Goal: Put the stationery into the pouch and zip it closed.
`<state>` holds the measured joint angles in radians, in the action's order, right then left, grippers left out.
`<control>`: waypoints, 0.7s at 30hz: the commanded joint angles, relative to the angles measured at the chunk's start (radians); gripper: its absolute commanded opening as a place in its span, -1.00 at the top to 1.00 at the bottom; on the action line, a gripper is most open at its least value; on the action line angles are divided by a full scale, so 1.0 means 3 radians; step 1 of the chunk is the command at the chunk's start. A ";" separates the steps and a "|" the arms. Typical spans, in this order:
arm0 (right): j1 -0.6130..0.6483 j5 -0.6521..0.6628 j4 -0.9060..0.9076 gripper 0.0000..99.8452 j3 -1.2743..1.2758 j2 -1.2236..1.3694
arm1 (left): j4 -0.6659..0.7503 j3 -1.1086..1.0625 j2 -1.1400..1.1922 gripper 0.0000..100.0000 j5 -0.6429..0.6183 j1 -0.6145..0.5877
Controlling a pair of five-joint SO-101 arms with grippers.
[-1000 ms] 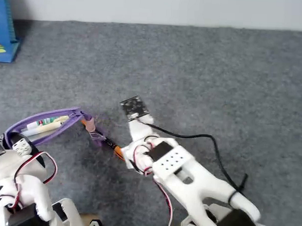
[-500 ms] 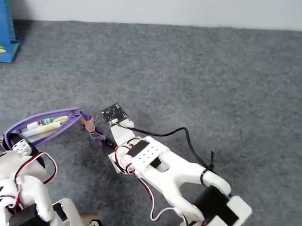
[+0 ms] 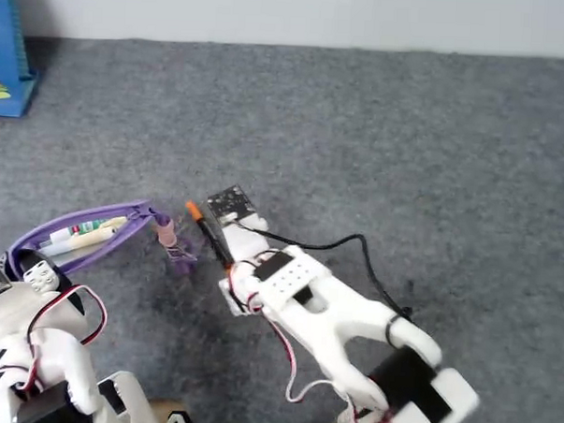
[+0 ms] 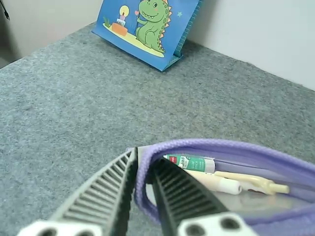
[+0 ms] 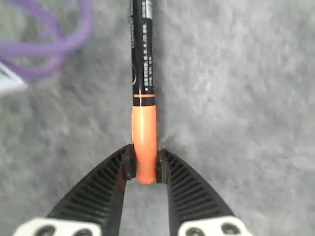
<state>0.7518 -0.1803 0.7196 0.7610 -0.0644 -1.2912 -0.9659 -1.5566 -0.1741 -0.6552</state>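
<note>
Right gripper (image 5: 144, 160): clamped on one orange end of the slim black plastic marker with orange ends (image 5: 142, 73). The barrel sticks straight out ahead of the fingertips.
Marker, position: in the high view it sits between the right arm and the pouch, free orange tip just beside the pouch's zip-pull end. Whether it rests on the cloth or hangs clear of it cannot be told.
Marker, long axis: slanted, running from the gripper toward the back wall and the left arm's side.
Pouch: flat purple fabric zip pouch (image 3: 85, 214), unzipped, lying lengthways from the left arm out toward the marker's tip.
Left gripper (image 4: 142, 162): pinched together on the pouch's purple rim, at the end farthest from the marker.
Pouch contents: a white glue stick with a green label (image 4: 189, 162) and cream-coloured pens (image 4: 231, 184), lying lengthways inside.
Zip pull: pinkish tab (image 3: 167, 233) at the mouth's end near the marker.
Key relation (judged): the mouth lies to the left-arm side of the marker's tip, and the marker crosses the pouch's length at an angle. The tip would have to swing into line with the slot before it can go in. The right arm is nearer and holds the marker, while the left anchors the pouch.
Writing: white print along the marker's barrel and small print on the green label, neither transcribed.
Surroundings: grey felt-like table cover (image 3: 407, 133); blue standing desk calendar with a green cartoon dinosaur (image 4: 147, 24) upright by the wall, well apart from the pouch.
</note>
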 commanded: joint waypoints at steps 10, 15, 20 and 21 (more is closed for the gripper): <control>-0.0662 0.0752 0.1562 0.98 0.0910 -0.1895 | 0.0118 0.0013 0.0015 0.98 0.0000 0.0000; -0.0877 0.0772 0.1905 0.98 0.0982 -0.2273 | 0.0118 0.0013 0.0015 0.98 0.0000 0.0000; -0.0867 0.0772 0.2038 0.65 0.0967 -0.2330 | 0.0107 0.0013 0.0015 0.98 0.0000 0.0000; -0.0867 0.0772 0.2038 0.54 0.0962 -0.2340 | 0.0102 0.0013 0.0015 0.98 0.0000 0.0000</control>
<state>0.5048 0.0437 1.3195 1.0618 -0.7365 -1.2912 -0.9659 -1.5566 -0.1741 -0.6552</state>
